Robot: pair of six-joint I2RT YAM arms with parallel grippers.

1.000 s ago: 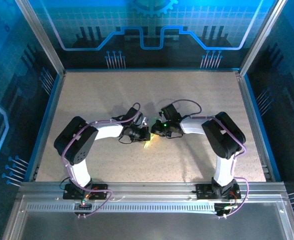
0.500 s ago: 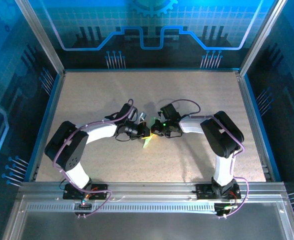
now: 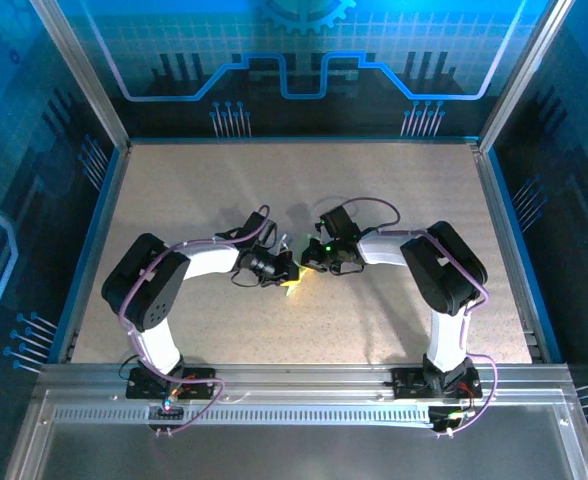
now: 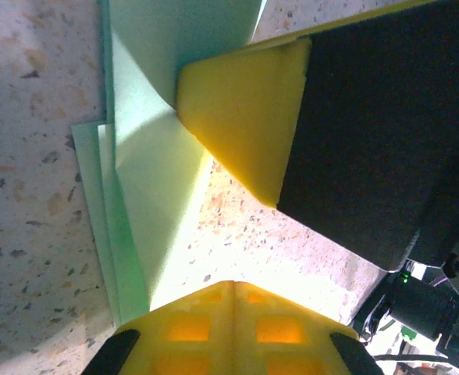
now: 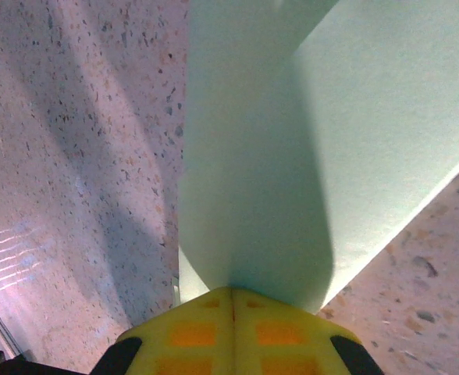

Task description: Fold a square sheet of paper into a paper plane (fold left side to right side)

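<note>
On the speckled tabletop [image 3: 194,190] inside blue-lit walls [image 3: 304,50], the right gripper [image 5: 231,293] is pinching folded green paper [image 5: 253,156]; the left gripper [image 4: 233,287] is sitting closed alongside.

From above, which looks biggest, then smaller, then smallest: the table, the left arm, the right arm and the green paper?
Largest: the table.
Next: the left arm and the right arm. They look about the same, so I won't rank them.
Smallest: the green paper, a tiny bit showing between the arms.
</note>
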